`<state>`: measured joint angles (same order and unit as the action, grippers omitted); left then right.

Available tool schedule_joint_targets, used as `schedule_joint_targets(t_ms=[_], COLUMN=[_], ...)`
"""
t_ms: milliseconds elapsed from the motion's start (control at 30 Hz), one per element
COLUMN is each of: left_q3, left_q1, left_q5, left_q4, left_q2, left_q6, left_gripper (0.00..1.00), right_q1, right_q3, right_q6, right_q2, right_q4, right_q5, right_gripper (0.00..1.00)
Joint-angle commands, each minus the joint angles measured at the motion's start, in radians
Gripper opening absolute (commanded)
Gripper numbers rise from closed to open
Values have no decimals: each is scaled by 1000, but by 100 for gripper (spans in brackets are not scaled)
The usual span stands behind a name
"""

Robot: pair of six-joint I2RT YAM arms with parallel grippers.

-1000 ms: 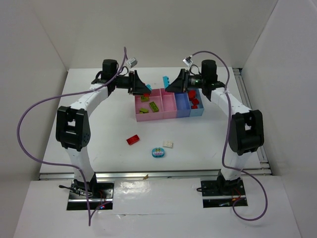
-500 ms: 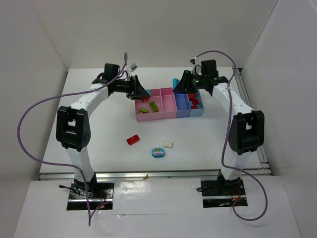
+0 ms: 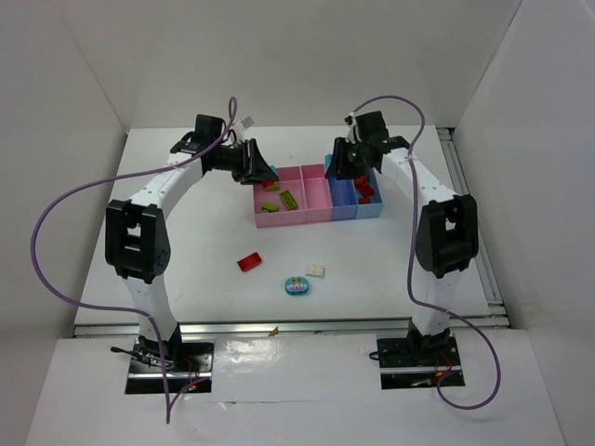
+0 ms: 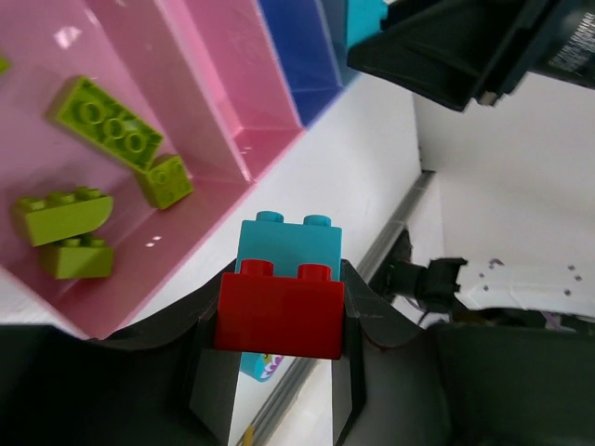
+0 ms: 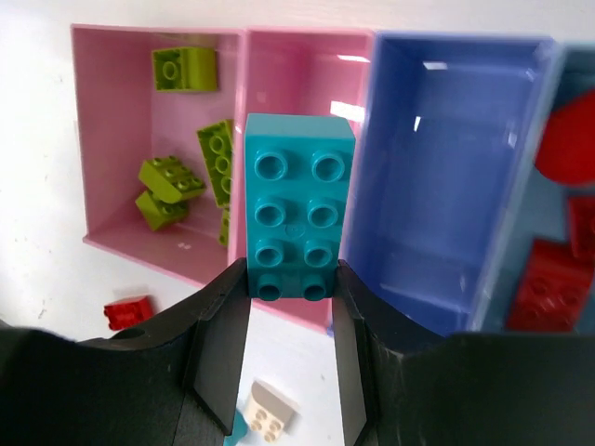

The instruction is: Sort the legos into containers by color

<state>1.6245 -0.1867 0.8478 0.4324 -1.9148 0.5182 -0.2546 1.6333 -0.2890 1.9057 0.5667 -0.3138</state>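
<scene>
Right gripper (image 5: 290, 293) clamps a teal brick (image 5: 297, 195) over the wall between narrow pink bin (image 5: 302, 74) and blue bin (image 5: 446, 186) — better centred over blue before letting go. Left gripper (image 4: 277, 348) grips a red brick (image 4: 279, 311) beside the wide pink bin (image 4: 56, 149).

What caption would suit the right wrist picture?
Right end effector holds a teal brick over the narrow pink bin.

Teal lego (image 5: 299, 220) in right claw (image 5: 290, 279): smooth plastic, soft sheen. Red lego (image 4: 281, 311) in left claw (image 4: 279, 330): same glossy plastic. Wide pink bin (image 5: 112, 111), blue bin (image 5: 437, 204): thin shiny plastic, light reflections on floors. Claw fingers (image 5: 218, 344): matt black. Bench (image 3: 372, 269): white, matt.
</scene>
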Motion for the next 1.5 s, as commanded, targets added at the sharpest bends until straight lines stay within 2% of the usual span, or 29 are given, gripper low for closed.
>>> schedule_joint_targets(t_ms=[0, 133, 400, 533, 567, 600, 700, 767, 867, 1000, 1067, 1100, 1133, 1233, 1267, 1367, 1400, 1467], left_q3=[48, 67, 67, 67, 67, 78, 97, 107, 141, 146, 137, 136, 136, 126, 126, 113, 113, 113], left_q1=[-2, -2, -2, -2, -2, -2, -2, -2, -2, -2, -2, -2, -11, -11, -11, -11, -22, -22], left_q5=[-102, -160, -161, -161, -151, -151, -116, -84, 28, 210, 264, 330, 353, 443, 456, 507, 516, 472], left_q4=[71, 111, 111, 111, 111, 111, 111, 111, 111, 72, 36, 26, 26, 26, 26, -6, -6, -6], left_q2=[3, -6, -6, -6, -16, -16, -16, -16, -38, -64, -55, -55, -55, -55, -55, -46, -35, -11], left_q6=[-46, -81, -90, -90, -90, -90, -90, -90, -101, -90, -90, -110, -119, -147, -147, -147, -164, -202], left_gripper=[0, 0, 0, 0, 0, 0, 0, 0, 0, 0, 0, 0, 0, 0, 0, 0, 0, 0], right_q1=[-49, -83, -92, -92, -101, -101, -101, -101, -101, -101, -101, -101, -89, -49, -29, -15, -3, 9], right_q3=[106, 181, 218, 244, 244, 244, 244, 244, 235, 197, 168, 149, 101, 27, -2, -3, 11, 25], right_q6=[57, 57, 36, 36, 36, 36, 45, 45, 45, 63, 77, 77, 77, 67, 56, 27, 8, -85], right_q2=[53, 124, 185, 211, 211, 211, 211, 202, 153, 83, 34, 11, -46, -123, -158, -169, -160, -140], right_q4=[53, 76, 62, 85, 85, 85, 96, 96, 96, 96, 87, 70, 18, -68, -91, -117, -117, -117], right_q5=[44, 56, 56, 45, 45, 45, 45, 45, 45, 45, 15, 2, -52, -203, -306, -457, -479, -542], right_gripper=[0, 0, 0, 7, 11, 27, 34, 51, 66, 66, 61, 51, 47, 40, 40, 55, 65, 69])
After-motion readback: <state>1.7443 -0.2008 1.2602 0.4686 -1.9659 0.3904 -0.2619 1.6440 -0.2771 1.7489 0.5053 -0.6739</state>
